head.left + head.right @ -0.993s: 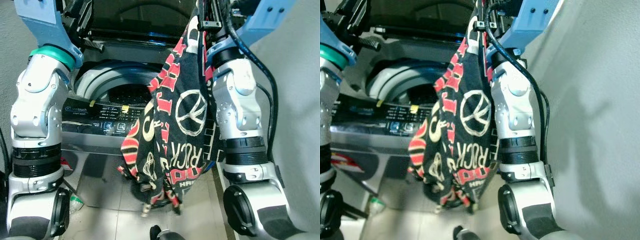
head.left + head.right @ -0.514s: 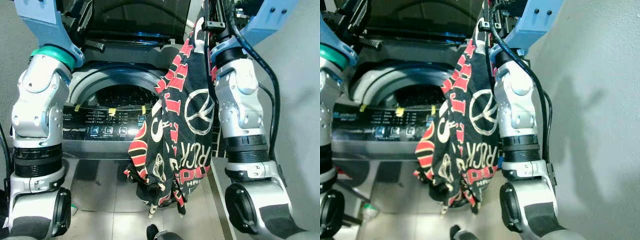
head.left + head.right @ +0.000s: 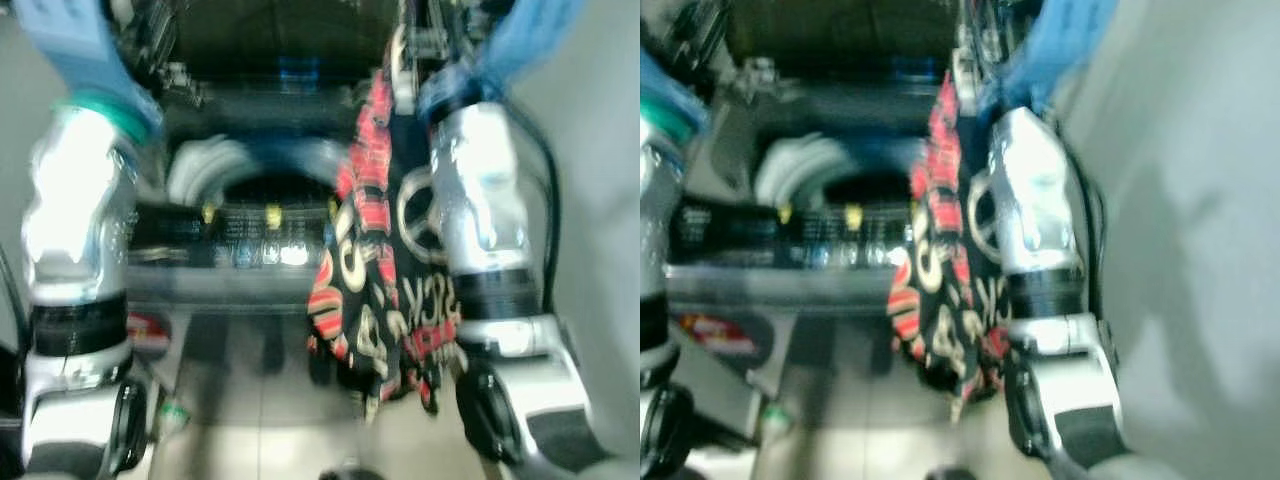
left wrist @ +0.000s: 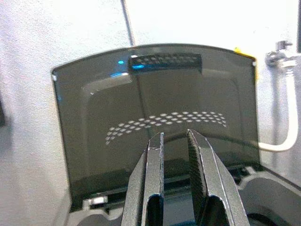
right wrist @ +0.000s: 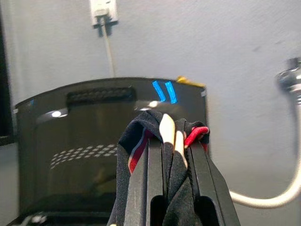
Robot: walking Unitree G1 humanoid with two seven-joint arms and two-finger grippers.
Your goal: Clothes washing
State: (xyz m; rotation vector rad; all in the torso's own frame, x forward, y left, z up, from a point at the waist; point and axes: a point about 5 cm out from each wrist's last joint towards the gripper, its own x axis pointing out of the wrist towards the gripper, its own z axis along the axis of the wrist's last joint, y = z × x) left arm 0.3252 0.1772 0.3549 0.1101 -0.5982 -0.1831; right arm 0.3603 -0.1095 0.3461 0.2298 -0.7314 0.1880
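A black and red printed garment [image 3: 380, 290] hangs down along my right forearm, in front of the right side of the top-loading washing machine [image 3: 250, 240]. My right gripper [image 5: 173, 141] is raised and shut on a bunch of this garment [image 5: 136, 136], facing the machine's upright dark lid [image 5: 94, 127]. The drum opening [image 3: 270, 185] is dark and uncovered. My left gripper [image 4: 175, 134] is also raised toward the lid [image 4: 155, 99], its fingers nearly together with nothing between them. Both eye views are blurred.
A grey wall [image 3: 600, 200] runs close along my right side. A tap with a white hose [image 4: 277, 146] sits behind the machine on the right, and a wall socket [image 5: 103, 9] above the lid. Tiled floor [image 3: 260, 420] lies before the machine, with a small green item [image 3: 170, 415].
The whole head view has shifted and blurred, so the camera moved. The garment still hangs from my right gripper, swung slightly toward my forearm.
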